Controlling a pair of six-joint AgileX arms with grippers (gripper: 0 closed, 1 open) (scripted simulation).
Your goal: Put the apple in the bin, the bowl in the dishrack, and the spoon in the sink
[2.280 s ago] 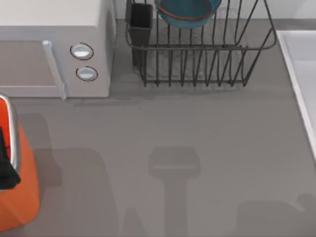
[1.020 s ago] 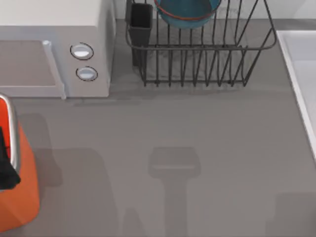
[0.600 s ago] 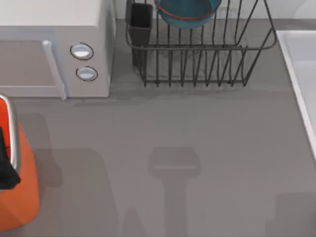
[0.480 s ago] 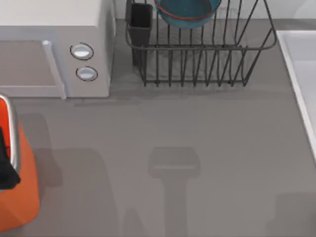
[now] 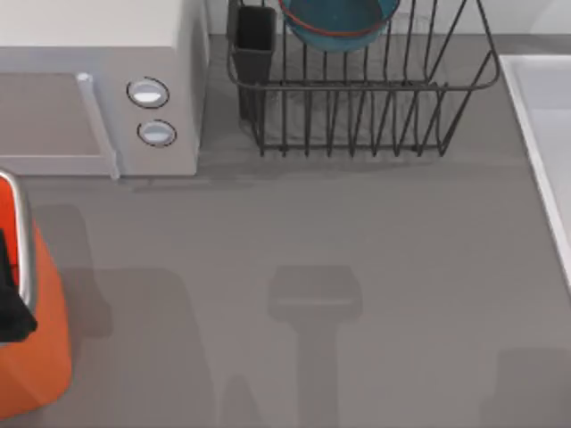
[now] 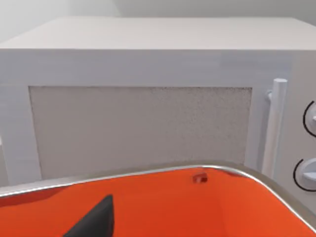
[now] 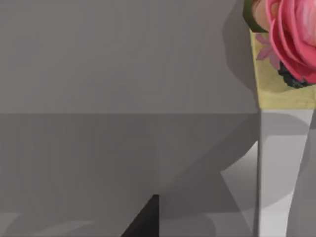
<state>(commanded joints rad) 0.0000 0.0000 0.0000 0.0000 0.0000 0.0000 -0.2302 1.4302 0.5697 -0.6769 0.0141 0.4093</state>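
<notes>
Nothing shifted, teal bowl (image 5: 337,22) in dishrack (image 5: 361,85)

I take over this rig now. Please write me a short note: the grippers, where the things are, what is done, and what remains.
Left gripper: over the tall orange bin with silver rim, at the table's left.
Right gripper: above the grey tabletop.
Done: the round teal-blue bowl sits in the dark wire dishrack.
Left: apple in the bin and spoon in the pale sink are unconfirmed; check both.
</notes>
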